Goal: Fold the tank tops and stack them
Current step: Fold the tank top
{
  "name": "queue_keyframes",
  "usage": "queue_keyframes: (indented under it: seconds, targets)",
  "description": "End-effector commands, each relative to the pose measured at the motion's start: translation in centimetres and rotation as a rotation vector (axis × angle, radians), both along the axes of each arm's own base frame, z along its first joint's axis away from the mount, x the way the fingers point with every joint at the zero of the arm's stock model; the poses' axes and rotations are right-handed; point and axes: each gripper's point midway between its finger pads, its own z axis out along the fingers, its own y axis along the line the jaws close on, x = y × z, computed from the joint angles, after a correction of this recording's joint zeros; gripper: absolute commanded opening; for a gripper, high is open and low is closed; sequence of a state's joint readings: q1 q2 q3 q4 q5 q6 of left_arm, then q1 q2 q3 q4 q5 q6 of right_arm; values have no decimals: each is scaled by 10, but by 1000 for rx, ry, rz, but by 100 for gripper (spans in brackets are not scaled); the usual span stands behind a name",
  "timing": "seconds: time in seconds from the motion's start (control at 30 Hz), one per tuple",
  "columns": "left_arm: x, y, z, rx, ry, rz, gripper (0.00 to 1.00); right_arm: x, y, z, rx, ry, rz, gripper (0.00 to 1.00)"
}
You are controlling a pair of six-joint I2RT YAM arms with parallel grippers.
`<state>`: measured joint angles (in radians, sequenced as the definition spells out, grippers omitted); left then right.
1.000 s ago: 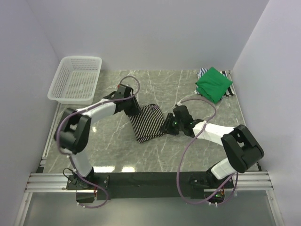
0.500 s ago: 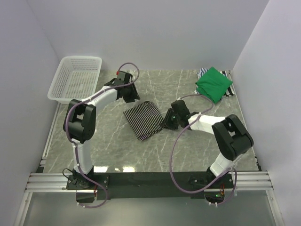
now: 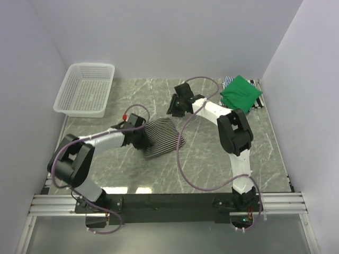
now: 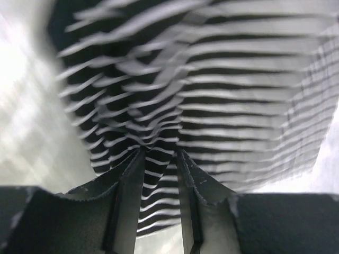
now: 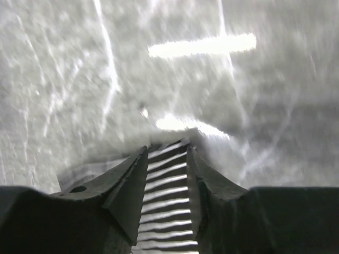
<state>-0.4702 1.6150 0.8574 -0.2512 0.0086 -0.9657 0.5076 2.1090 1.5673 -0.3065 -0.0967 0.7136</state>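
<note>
**Grippers reach for the striped top from two sides**

Both arms meet at the black-and-white striped cloth tank top (image 3: 161, 138), which sits near the middle of the grey-green marbled table (image 3: 212, 164). In the top view it fans out from a bunched left edge towards the right of the table.

The left gripper (image 4: 159, 151) is part open over that bunched left edge. In its wrist view the stripes pucker together exactly where the two fingers point at them, and cloth fills the narrow gap between the jaws.

The right gripper (image 5: 165, 149) reaches in from the far side, its arm stretched towards the back centre of the table. Striped cloth also lies in the slim gap between its jaws, but it is part open above the black-and-white striped cloth tank top. That view is blurred, and bare marble shows beyond the fingertips.

The plain bright green tank top (image 3: 241, 94) lies folded in the far right corner, well apart from the grippers. It rests on the finely blue-and-white striped tank top (image 3: 228, 81), whose edges show around it.

A white plastic mesh basket (image 3: 85, 91) stands at the far left corner.
</note>
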Motion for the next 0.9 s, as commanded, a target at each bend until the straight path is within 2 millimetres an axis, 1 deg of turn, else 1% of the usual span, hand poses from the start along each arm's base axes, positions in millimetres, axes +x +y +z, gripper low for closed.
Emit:
queue_keyframes:
  seconds: [0.0,0.03,0.07,0.13,0.17,0.2,0.23,0.27,0.3,0.33,0.37,0.4,0.43,0.47,0.5,0.53,0.57,0.6,0.63,0.67,0.73,0.77,0.8,0.83,0.87]
  targets:
    - [-19,-25,22,-109,-24,17,37,14,-7,17,-70,-21,15,43]
    - [-21,-26,28,-116,-30,12,37,16,-11,20,-85,-34,10,44]
    - [-22,-25,40,-127,-59,5,37,18,-15,24,-91,-44,3,45]
    - [-23,-23,55,-122,-83,-6,39,19,-30,42,-99,-78,-27,47]
    - [-17,-21,75,-121,-140,-16,40,16,-33,70,-73,-131,-34,48]
    - [-17,-21,84,-117,-158,-31,41,5,-45,65,-98,-126,-54,50]
    - [-18,-19,91,-106,-165,-45,41,-1,-51,72,-90,-140,-75,51]
    - [-8,-15,111,-80,-231,-44,42,-8,-54,106,-37,-215,-95,51]
    - [-2,-8,118,-44,-263,-25,43,-31,-62,83,-39,-168,-95,52]
    - [3,-4,124,-25,-280,-21,43,-46,-59,81,9,-153,-111,53]
    - [9,-2,123,1,-285,-38,43,-57,-53,101,95,-207,-102,53]
    - [18,-5,134,-10,-304,-44,43,-85,-58,67,87,-138,-108,53]
    - [27,-2,135,-1,-314,-45,43,-99,-52,63,134,-119,-126,54]
    - [35,-1,121,41,-288,-67,44,-113,-36,73,196,-155,-100,55]
    - [45,-5,128,32,-297,-86,43,-136,-33,50,200,-109,-87,57]
    - [56,0,123,52,-286,-84,43,-146,-24,48,253,-90,-98,58]
    - [70,-1,114,93,-271,-103,43,-154,-7,52,308,-109,-66,59]
    - [76,1,108,110,-255,-109,43,-163,-6,40,308,-89,-66,59]
    - [82,1,105,104,-245,-126,43,-167,-2,37,326,-75,-76,60]
    - [91,1,96,128,-231,-134,43,-172,5,32,340,-74,-62,61]
    - [98,3,86,152,-222,-139,44,-176,7,25,364,-57,-95,63]
    - [101,4,72,171,-193,-149,44,-175,10,26,389,-70,-105,63]
    - [102,6,64,182,-172,-152,44,-182,10,17,388,-53,-111,63]
    - [102,9,55,191,-151,-155,44,-182,9,14,399,-51,-141,64]
    - [100,9,42,200,-119,-158,44,-185,8,8,408,-49,-155,65]
